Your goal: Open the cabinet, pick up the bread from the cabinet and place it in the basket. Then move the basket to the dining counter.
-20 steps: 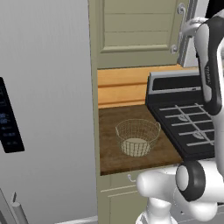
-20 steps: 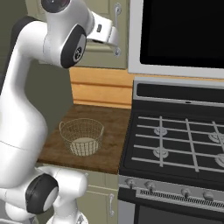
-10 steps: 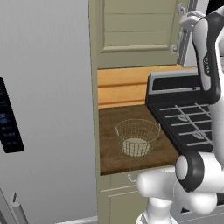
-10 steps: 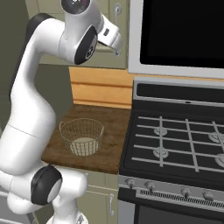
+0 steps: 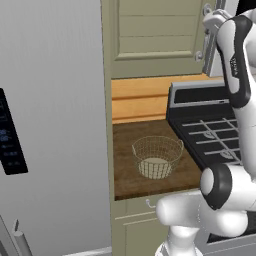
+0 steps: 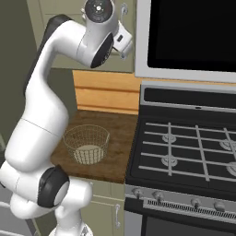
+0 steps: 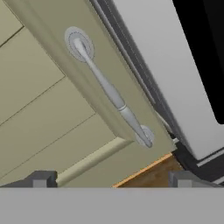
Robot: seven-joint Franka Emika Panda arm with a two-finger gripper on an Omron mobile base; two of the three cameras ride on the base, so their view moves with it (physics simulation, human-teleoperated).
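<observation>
Gripper point(image 7: 111, 183) fingers released, spread wide before us; cabinet point(image 7: 39, 109) handle point(image 7: 109, 92) runs 11 to 5 o'clock ahead; basket point(image 5: 156, 157) sits on worktop point(image 5: 130, 170).

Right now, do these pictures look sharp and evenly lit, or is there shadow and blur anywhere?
Left base view: flat, soft light; the round tan wire basket casts barely any shadow. Right base view: the black microwave window shows no glare. Hand view: the curved silver bar handle looks soft-edged on the sage-green cabinet door.
</observation>
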